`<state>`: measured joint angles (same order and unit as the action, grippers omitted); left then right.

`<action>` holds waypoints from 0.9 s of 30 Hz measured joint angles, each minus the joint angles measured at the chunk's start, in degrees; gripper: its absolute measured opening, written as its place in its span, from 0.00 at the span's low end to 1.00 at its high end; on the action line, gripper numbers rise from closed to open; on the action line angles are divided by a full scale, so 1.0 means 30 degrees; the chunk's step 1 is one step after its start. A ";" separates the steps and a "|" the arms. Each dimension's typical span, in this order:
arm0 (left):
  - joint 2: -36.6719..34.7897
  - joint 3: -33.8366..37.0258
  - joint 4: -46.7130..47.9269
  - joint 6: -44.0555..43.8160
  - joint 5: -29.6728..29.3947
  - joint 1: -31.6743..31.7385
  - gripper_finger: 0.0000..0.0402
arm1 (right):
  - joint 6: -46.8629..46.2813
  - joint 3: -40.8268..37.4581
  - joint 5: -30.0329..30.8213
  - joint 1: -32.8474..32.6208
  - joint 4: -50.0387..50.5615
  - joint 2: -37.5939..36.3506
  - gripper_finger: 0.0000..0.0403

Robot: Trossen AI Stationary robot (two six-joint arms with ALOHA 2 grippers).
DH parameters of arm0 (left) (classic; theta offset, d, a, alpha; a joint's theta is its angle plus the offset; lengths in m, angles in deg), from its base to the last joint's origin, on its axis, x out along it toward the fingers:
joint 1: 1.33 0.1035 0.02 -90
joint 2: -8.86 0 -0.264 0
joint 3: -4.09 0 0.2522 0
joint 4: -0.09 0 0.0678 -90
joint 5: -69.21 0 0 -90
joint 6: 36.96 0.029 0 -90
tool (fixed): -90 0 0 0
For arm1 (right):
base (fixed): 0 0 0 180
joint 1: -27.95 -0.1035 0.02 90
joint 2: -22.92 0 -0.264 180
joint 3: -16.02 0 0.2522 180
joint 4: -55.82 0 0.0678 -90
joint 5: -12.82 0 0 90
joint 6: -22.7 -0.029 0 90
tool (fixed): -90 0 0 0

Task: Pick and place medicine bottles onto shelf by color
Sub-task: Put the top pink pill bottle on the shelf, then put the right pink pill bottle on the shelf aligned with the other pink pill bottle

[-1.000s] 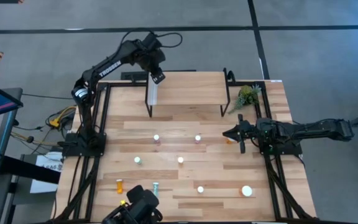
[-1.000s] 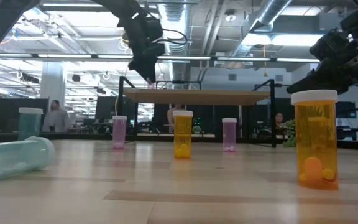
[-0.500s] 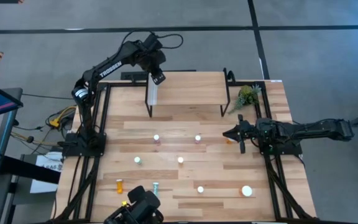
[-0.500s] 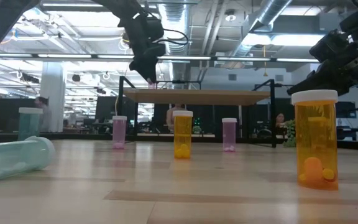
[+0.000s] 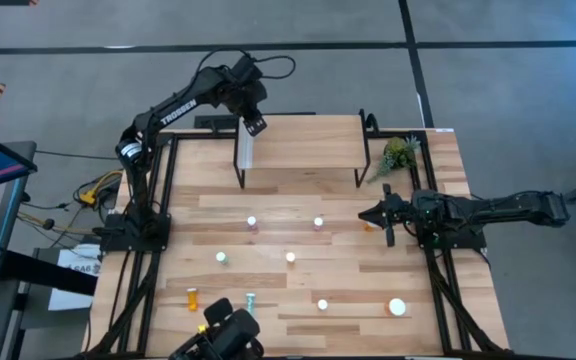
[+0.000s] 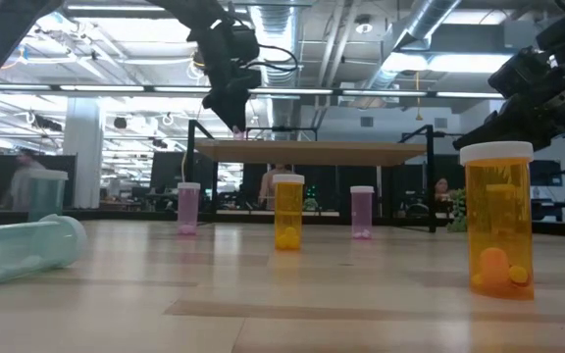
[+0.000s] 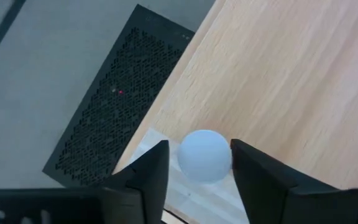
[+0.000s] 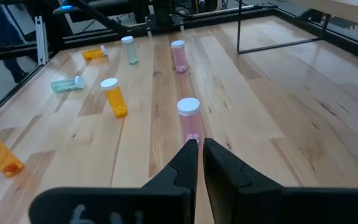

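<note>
Hovering over the small light-wood shelf (image 5: 303,140), left gripper (image 7: 194,163) had fingers parted around a white-capped bottle (image 7: 204,155) standing between them at the shelf's edge; right gripper (image 8: 199,152) waited clenched.

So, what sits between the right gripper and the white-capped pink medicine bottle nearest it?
Nothing: only bare light-wood tabletop separates the right gripper from the white-capped pink bottle, clearest in the high view.

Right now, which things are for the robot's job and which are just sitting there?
For the job: medicine bottles on the table, the white-capped bottle at the left gripper, the shelf.
Just lying about: green plant, cables beside the table.
</note>
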<state>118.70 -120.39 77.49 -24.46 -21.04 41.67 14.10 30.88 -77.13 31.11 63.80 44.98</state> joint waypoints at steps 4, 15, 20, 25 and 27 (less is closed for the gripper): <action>0.0000 0.0000 -0.0004 0.0096 -0.0018 -0.0138 0.47 | 0.0002 0.0000 0.0000 0.0000 0.0000 -0.0001 0.13; -0.0015 0.0000 0.0643 -0.0290 -0.0206 -0.0144 0.48 | 0.0006 0.0000 0.0000 0.0000 0.0000 -0.0004 0.13; -0.0021 0.0000 0.0676 -0.0407 -0.0755 -0.0151 0.48 | 0.0005 0.0000 0.0000 -0.0005 0.0000 -0.0007 0.13; -0.0022 -0.0299 0.1200 -0.0394 -0.0957 -0.0144 0.48 | 0.0000 0.0000 0.0000 0.0000 0.0000 -0.0007 0.13; -0.0029 -0.0601 0.1252 -0.0379 -0.1084 -0.0144 0.48 | 0.0000 0.0000 0.0000 -0.0004 0.0002 -0.0004 0.13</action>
<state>118.62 -122.19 81.25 -25.60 -24.29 41.23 14.10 30.88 -77.13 31.09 63.80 44.97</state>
